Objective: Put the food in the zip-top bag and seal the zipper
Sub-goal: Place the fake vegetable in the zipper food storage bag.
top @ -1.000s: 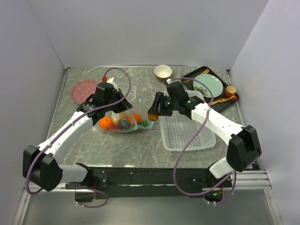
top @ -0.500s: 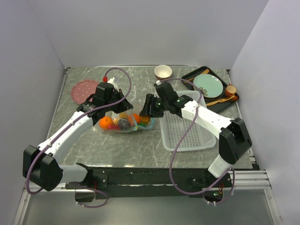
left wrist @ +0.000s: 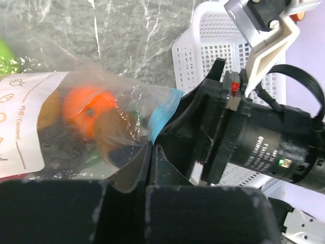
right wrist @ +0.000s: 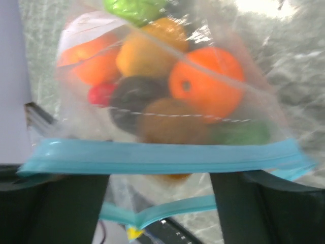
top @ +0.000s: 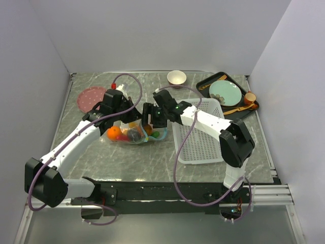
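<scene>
The zip-top bag [top: 133, 133] lies mid-table, its mouth toward the right. Inside sits the food [right wrist: 167, 96]: an orange [right wrist: 205, 84], a brown kiwi [right wrist: 170, 124], a yellow-orange fruit [right wrist: 144, 56], a dark brown piece [right wrist: 129, 96] and green pieces. My left gripper [left wrist: 151, 148] is shut on the bag's clear edge beside the teal zipper [left wrist: 162, 114]. My right gripper [right wrist: 160, 203] is open at the mouth, one finger either side. The zipper's two strips [right wrist: 162, 157] stand apart, so the mouth gapes. An orange-brown piece [right wrist: 177, 177] shows just behind the upper strip.
A white perforated basket [top: 200, 140] sits right of the bag, under my right arm. At the back are a tan bowl [top: 176, 77], a black tray [top: 203, 84] with a teal plate [top: 223, 92], and a pink disc [top: 92, 96] at the left.
My right gripper carried a brown-orange fruit left from the basket to the bag's mouth and opened wider there. The left arm kept still, holding the bag.
</scene>
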Tool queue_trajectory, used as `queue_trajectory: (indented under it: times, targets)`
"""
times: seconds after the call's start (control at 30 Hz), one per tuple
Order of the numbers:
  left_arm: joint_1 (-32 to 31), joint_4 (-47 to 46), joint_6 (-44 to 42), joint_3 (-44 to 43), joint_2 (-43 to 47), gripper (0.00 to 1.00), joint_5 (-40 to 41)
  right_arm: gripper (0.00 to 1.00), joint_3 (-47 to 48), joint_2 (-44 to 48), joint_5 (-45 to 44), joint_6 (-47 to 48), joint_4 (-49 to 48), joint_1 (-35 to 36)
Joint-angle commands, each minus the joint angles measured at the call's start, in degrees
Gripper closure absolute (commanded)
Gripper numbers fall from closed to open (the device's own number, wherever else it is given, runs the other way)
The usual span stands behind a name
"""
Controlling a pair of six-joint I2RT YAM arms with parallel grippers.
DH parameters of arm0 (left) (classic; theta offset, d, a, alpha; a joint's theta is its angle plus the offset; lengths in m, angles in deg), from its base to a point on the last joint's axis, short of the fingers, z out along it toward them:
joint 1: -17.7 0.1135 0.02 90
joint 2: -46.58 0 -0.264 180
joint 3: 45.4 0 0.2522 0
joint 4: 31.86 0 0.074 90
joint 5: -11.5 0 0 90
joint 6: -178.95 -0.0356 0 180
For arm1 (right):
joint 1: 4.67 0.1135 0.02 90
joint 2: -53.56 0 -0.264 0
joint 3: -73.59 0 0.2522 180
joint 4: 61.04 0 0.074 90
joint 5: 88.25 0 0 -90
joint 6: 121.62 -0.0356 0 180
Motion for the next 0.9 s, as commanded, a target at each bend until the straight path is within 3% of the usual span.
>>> queue_trajectory:
  times: [0.0,0.07,0.27,0.6,0.87]
  targets:
    - [-0.24,-1.27,-0.91,-2.45,1.16,0.99,0.31,0.06,1.42,2.46,-2.72,0.81,-0.71,0.6]
    - [-0.15,-1.53,-0.83,-1.84,1.25,0.99,0.14,0.01,-0.42,5.0,-5.97,0.72,-0.18,0.24]
    - [-0.15,-2.32,-0.74,-0.87,0.9,0.99,-1.53,0.0,-4.56,10.63,-10.27,0.28,1.75,-1.78]
    - [-0.24,-3.73,-2.76,0.1,-2.0,0.99,-10.92,0.08,-10.1,19.42,-21.61,-3.05,6.32,-2.31]
    - [-0.5,-2.94,-4.87,0.02,-5.08,0.99,-14.45,0.08,-8.87,21.19,-23.38,-1.83,8.44,-4.33]
